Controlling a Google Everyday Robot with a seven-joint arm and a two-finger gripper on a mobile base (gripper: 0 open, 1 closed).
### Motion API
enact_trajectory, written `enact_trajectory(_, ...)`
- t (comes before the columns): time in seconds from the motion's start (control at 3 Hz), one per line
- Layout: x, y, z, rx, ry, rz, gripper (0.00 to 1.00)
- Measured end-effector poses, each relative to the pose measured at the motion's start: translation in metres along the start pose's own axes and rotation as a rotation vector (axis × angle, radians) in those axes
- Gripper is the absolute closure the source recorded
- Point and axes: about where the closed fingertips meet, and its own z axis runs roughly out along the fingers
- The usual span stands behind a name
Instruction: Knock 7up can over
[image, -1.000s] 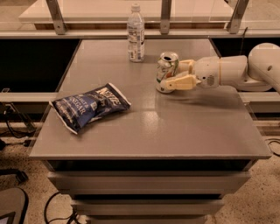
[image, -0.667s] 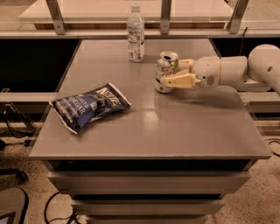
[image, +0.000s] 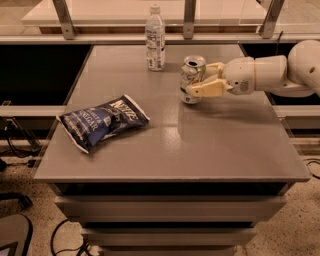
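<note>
The 7up can (image: 191, 75) is a small white-and-silver can with green markings. It is held upright just above the grey table (image: 220, 145), right of the middle at the back. My gripper (image: 199, 80) reaches in from the right at can height. Its cream fingers are closed on the can: the near finger (image: 206, 89) lies across the can's front lower side and the far finger (image: 214, 68) lies behind its right side. The can sits partly between them, touching.
A clear water bottle (image: 155, 39) with a white cap stands at the table's back edge, left of the can. A dark blue chip bag (image: 101, 121) lies flat at the front left. A railing with metal posts (image: 189, 19) runs behind the table.
My gripper has risen slightly with the can. The can is still upright in about the same place.
</note>
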Motion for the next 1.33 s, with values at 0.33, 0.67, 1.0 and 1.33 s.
enact_trajectory(0.33,-0.011,0.0,-0.009,-0.027,0.132,-0.079,1.0)
enact_trajectory(0.67,-0.016,0.003,-0.017,-0.063,0.315,-0.17,1.0)
enact_trajectory(1.0,-0.016,0.006,-0.024,-0.074,0.483,-0.244,1.0)
enact_trajectory(1.33,-0.015,0.007,-0.031,-0.062,0.629,-0.295,1.0)
